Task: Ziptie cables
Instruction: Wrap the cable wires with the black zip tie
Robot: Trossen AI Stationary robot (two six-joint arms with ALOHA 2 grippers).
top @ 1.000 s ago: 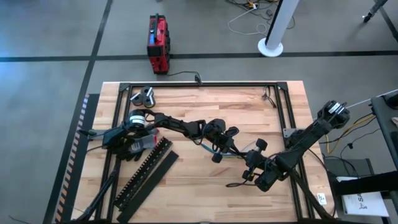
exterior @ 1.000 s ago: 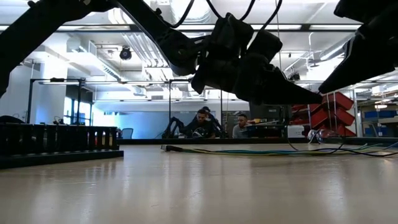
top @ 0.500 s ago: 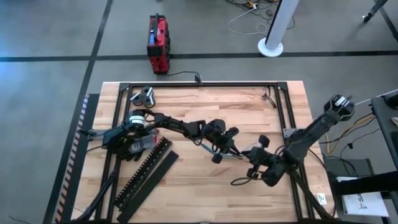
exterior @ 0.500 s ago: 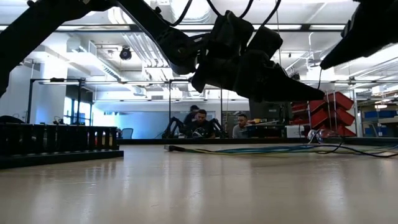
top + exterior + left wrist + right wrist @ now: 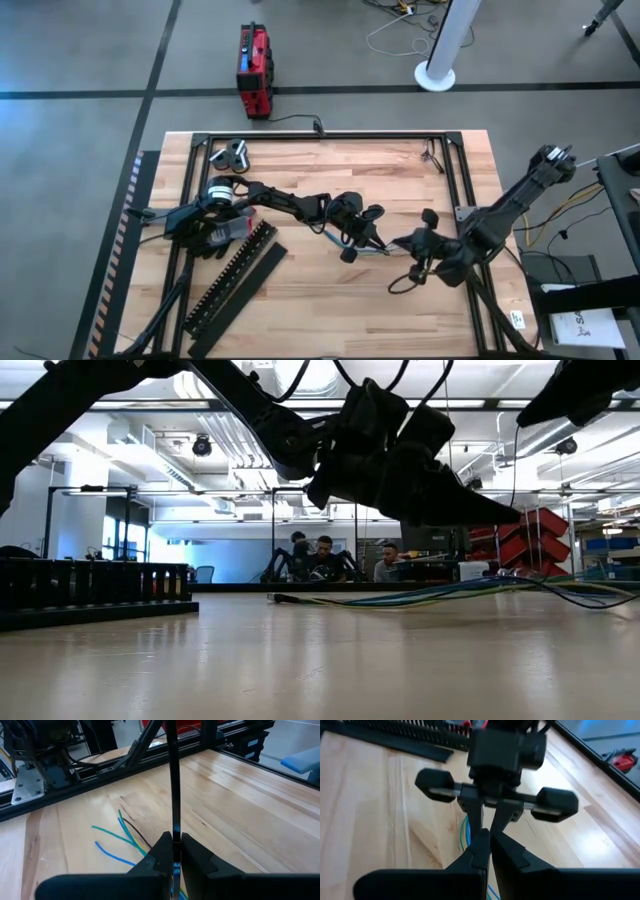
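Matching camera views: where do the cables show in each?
High view: the cables at centre, right of the duct.
Low view: cables right of centre, lying along the table.
Left wrist view: cables' loose ends, centre-left.
Right wrist view: cables at centre, partly hidden.
Shared landmark: the duct, missing only from left wrist view.

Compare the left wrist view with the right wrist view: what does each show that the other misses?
Left wrist only: a thin dark strand clamped in the left pincer, and the loose ends of the cables spread out. Right wrist only: the shut right pincer and the comb-toothed duct. Both: cables and the wooden table.
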